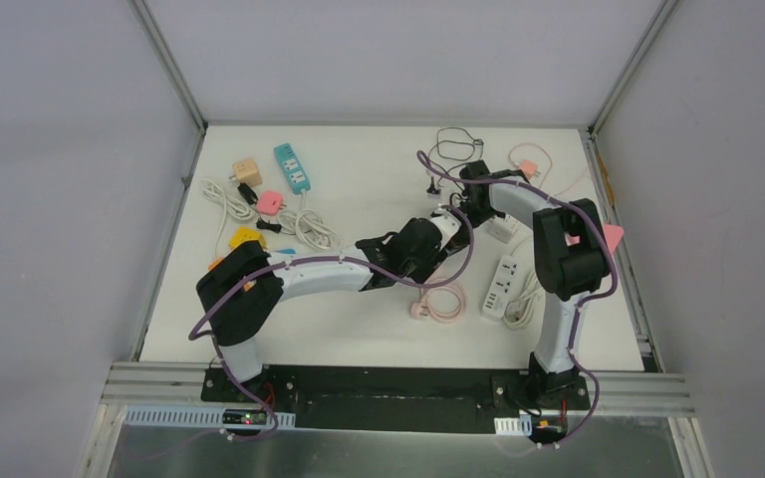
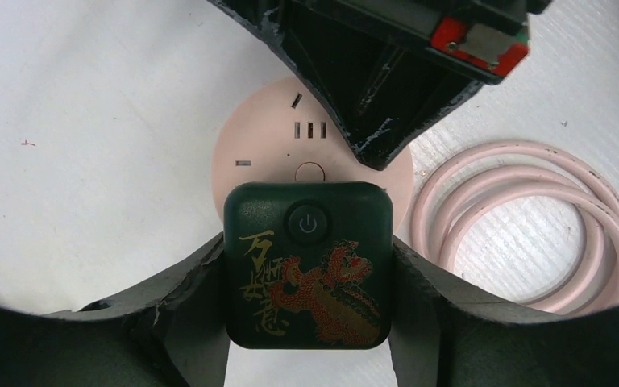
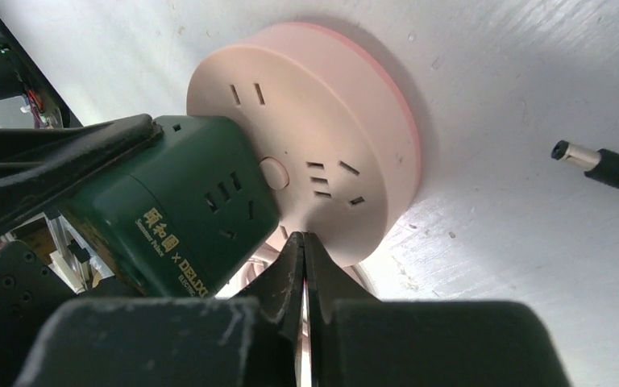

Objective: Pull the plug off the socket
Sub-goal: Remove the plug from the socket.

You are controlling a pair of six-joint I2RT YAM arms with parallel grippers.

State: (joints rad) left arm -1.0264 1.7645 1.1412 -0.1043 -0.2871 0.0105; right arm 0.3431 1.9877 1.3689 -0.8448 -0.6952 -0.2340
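**Green cube gripped, pink puck pinned: the pull has to go straight off the face**

So here's where we are. The green cube plug sits on the pink round socket, which lies flat on the table about mid-way between the two arms, with its pink cable coiled just beside it.

The left gripper is clamped on the cube, one finger on each opposite side wall and the power-button face pointing back at the wrist camera. The right gripper is pinched fully closed with nothing in it. Its tip is pressed down on the socket's face right next to the cube, so we read it as the hold-down.

What matters for us is that the pins run square into the disc's face, so the cube's axis stands up off the table and the pull should go along it, not sideways.

Honestly, we can't tell from these angles whether the pins are fully seated. The cube hides the joint.

If the left arm drifts off-axis, we'd expect the puck to tip or slide under the right tip.
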